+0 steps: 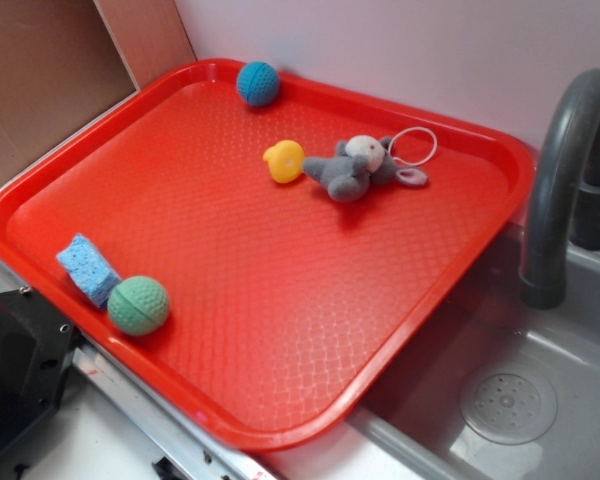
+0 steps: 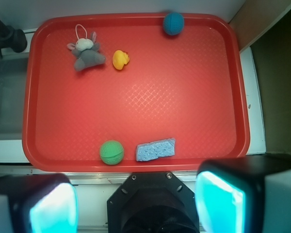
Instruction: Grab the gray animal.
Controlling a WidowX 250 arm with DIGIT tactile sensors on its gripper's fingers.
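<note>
Gray plush, the gray animal (image 2: 87,54) lies at the far corner of the red tray (image 2: 136,107), just beside the yellow duck (image 2: 120,59). The end effector (image 2: 136,206) hangs well back, fingers apart. Approach should centre on the body, clear of the duck.

Pale wall (image 1: 400,50) runs behind my workspace, plain, evenly lit. Brown panel (image 1: 40,80) stands at one end, meeting the wall at a corner. Gray sink (image 1: 540,400) sits beside the red tray (image 1: 280,330), round drain (image 1: 508,402) in its floor, dark gray curved faucet (image 1: 560,170) rising at its back edge. White counter (image 2: 254,87) shows along the tray's other side. Soft light, faint glare on the tray surface.
</note>
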